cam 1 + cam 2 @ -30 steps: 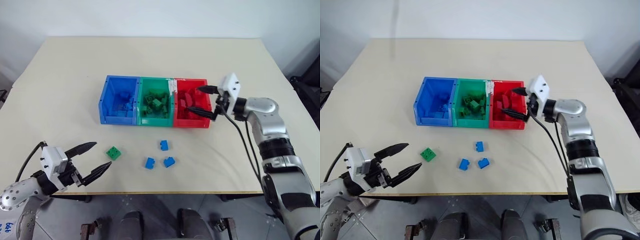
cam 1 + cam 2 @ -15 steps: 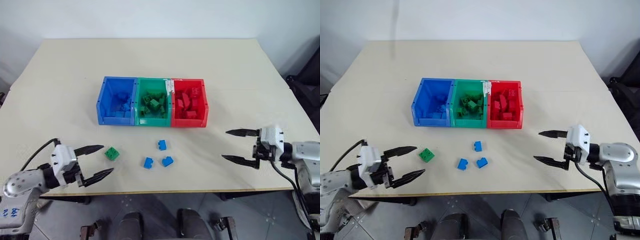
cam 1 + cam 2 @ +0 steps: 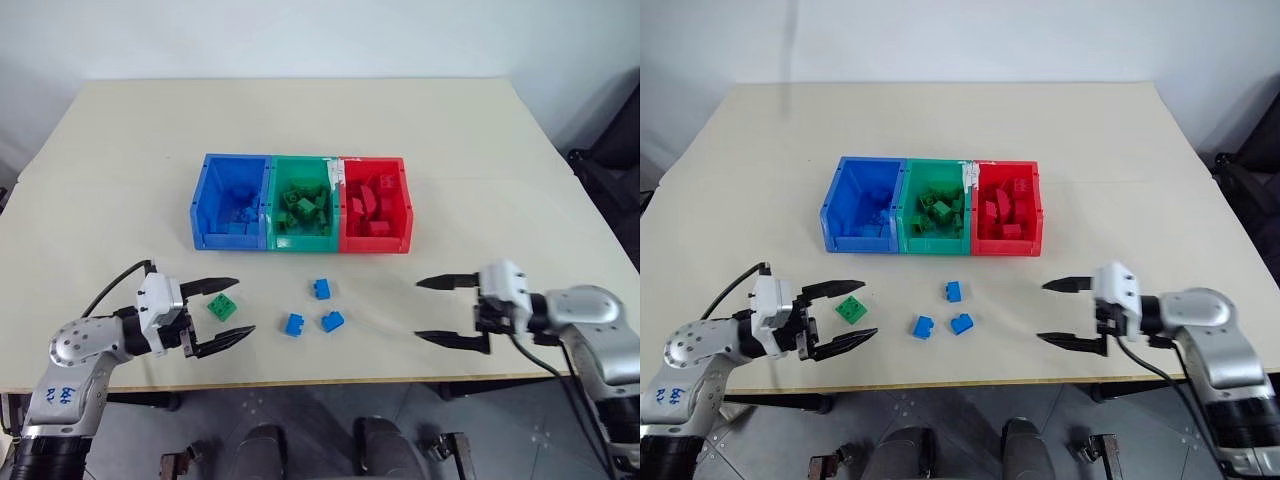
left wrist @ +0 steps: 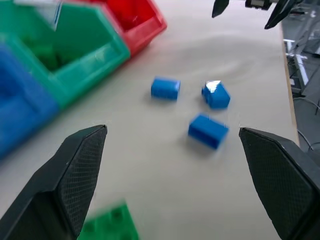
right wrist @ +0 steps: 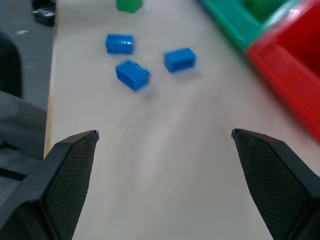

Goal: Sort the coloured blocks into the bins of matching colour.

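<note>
A: Beige table [image 3: 120, 150] is filling most of the head view, with a pale wall lying along the top of the frame and dark floor showing along the bottom edge.

B: Bins?

A: Three are sitting joined in a row at frame centre, slightly above the middle: blue bin [image 3: 208, 205] leftmost, green bin [image 3: 276, 208] in the middle, red bin [image 3: 405, 200] rightmost. Each is holding a pile of bricks of its own colour.

B: Loose blocks?

A: Four are lying on the bare table below the bins. Green block [image 3: 223, 306] is sitting lower left of centre. Three blue ones are clustering just below centre: upper blue block [image 3: 321, 289], left blue block [image 3: 294, 325], right blue block [image 3: 334, 322]. None is touching another or a bin.

B: Left gripper?

A: Left gripper [image 3: 226, 310] is hovering at lower left, fingers spread wide and holding nothing. Green block is lying between the two fingertips as the head view shows it; contact I cannot tell. Wrist view is showing the block low, between the fingers.

B: Right one?

A: Right gripper [image 3: 432, 310] is hanging at lower right, pointing toward frame centre, fingers wide apart and empty, well apart from the blue blocks.
</note>
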Tool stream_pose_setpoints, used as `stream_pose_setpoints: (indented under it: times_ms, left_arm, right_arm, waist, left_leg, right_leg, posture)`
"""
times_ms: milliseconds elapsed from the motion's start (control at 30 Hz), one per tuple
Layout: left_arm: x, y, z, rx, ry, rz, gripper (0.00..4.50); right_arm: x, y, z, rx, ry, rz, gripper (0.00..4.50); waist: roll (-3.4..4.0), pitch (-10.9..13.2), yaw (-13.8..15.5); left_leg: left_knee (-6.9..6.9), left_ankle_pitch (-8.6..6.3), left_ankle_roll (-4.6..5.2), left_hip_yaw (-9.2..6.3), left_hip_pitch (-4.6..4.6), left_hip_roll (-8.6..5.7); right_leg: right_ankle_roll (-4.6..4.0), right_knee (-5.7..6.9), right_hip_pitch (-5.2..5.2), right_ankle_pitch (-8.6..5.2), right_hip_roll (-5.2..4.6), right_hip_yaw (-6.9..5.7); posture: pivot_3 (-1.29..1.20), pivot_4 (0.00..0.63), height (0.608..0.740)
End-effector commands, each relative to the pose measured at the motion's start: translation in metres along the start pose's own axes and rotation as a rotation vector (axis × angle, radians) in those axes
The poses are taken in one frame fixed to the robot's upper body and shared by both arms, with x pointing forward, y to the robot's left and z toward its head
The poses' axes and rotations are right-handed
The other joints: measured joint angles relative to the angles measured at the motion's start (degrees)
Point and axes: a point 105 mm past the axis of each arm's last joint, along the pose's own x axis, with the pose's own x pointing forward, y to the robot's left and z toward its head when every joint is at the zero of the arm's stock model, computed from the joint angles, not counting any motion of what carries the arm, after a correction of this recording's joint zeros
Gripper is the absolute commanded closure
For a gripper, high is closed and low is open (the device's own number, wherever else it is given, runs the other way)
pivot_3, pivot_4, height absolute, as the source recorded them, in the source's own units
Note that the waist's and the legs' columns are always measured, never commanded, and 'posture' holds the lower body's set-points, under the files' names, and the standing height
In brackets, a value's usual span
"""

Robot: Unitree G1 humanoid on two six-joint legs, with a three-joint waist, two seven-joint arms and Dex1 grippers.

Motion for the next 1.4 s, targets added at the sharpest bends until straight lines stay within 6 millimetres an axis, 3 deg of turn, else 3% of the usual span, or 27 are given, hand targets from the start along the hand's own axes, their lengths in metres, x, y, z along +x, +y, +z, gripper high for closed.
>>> stream_pose_setpoints:
  times_ms: [33, 200, 433, 533, 833, 933, 1100, 1233, 1400]
  left_arm:
    - [-0.017, 0.004, 0.002, 0.013, 0.01, 0.059, 0.0]
    - [-0.034, -0.001, -0.005, 0.007, 0.048, 0.123, 0.0]
    - [-0.044, -0.013, -0.005, -0.011, 0.047, 0.186, 0.0]
    - [-0.042, -0.015, -0.005, -0.015, 0.042, 0.196, 0.0]
    - [-0.038, -0.013, -0.006, -0.019, 0.032, 0.202, 0.0]
    - [-0.04, -0.01, -0.005, -0.02, 0.016, 0.229, 0.0]
    - [-0.049, -0.003, -0.003, -0.054, -0.035, 0.345, 0.0]
    - [-0.052, -0.003, -0.007, -0.069, -0.038, 0.373, 0.0]
    - [-0.048, 0.003, -0.006, -0.07, -0.062, 0.4, 0.0]
  right_arm:
    - [0.026, 0.004, 0.008, -0.016, 0.013, 0.06, 0.04]
    - [0.06, 0.006, 0.009, -0.057, 0.038, 0.129, 0.04]
    - [0.095, 0.012, -0.009, -0.122, 0.095, 0.164, 0.04]
    - [0.102, 0.015, -0.012, -0.13, 0.095, 0.16, 0.63]
    - [0.1, 0.012, -0.01, -0.13, 0.083, 0.144, 3.61]
    - [0.098, 0.011, 0.007, -0.123, 0.023, 0.162, 3.63]
    - [0.119, -0.015, 0.077, -0.059, -0.191, 0.079, 3.63]
    - [0.138, -0.03, 0.108, -0.06, -0.245, 0.038, 3.63]
    - [0.189, -0.064, 0.161, -0.15, -0.287, -0.119, 3.63]
  waist:
    - [0.0, 0.0, 0.12]
    - [0.0, 0.0, 0.27]
    - [-0.05, -0.03, -0.18]
    - [-0.05, -0.03, -0.15]
    - [-0.06, -0.03, -0.05]
    - [-0.06, -0.03, -0.03]
    - [-0.04, -0.02, -0.9]
    - [-0.04, -0.02, -1.35]
    - [-0.08, -0.04, -1.82]
  left_leg:
    - [0.0, -0.01, 0.01, -0.02, -0.01, -0.01]
    - [0.0, -0.22, 0.31, -0.27, -0.08, -0.03]
    - [0.03, -0.33, 0.28, -0.33, -0.08, -0.07]
    - [0.02, -0.33, 0.26, -0.3, -0.06, -0.01]
    - [0.03, -0.33, 0.27, -0.28, -0.03, 0.0]
    - [0.04, -0.34, 0.27, -0.28, -0.03, 0.0]
    - [0.04, -0.33, 0.26, -0.34, -0.04, 0.14]
    - [0.0, -0.36, 0.14, -0.41, -0.05, 0.25]
    - [0.02, -0.28, -0.05, -0.16, -0.22, 0.12]
  right_leg:
    - [0.0, 0.0, 0.0, 0.0, -0.01, 0.0]
    - [-0.02, -0.04, -0.01, -0.01, -0.07, -0.06]
    - [-0.02, -0.02, 0.0, -0.01, -0.08, -0.06]
    - [-0.05, -0.01, -0.02, -0.02, -0.01, -0.08]
    - [-0.06, -0.01, -0.01, -0.03, -0.02, -0.08]
    - [-0.06, -0.01, 0.0, -0.03, -0.02, -0.08]
    - [-0.06, 0.04, -0.09, -0.03, 0.03, -0.03]
    - [-0.18, 0.14, -0.2, -0.08, 0.11, -0.1]
    - [-0.15, 0.38, -0.46, -0.06, -0.03, -0.12]
  posture:
    - [0.0, 0.15, 0.74]
    - [0.0, 0.15, 0.74]
    - [0.0, 0.15, 0.74]
    - [0.0, 0.15, 0.74]
    - [0.0, 0.15, 0.74]
    - [0.0, 0.15, 0.74]
    - [0.0, 0.15, 0.74]
    - [0.0, 0.15, 0.74]
    - [0.0, 0.15, 0.74]
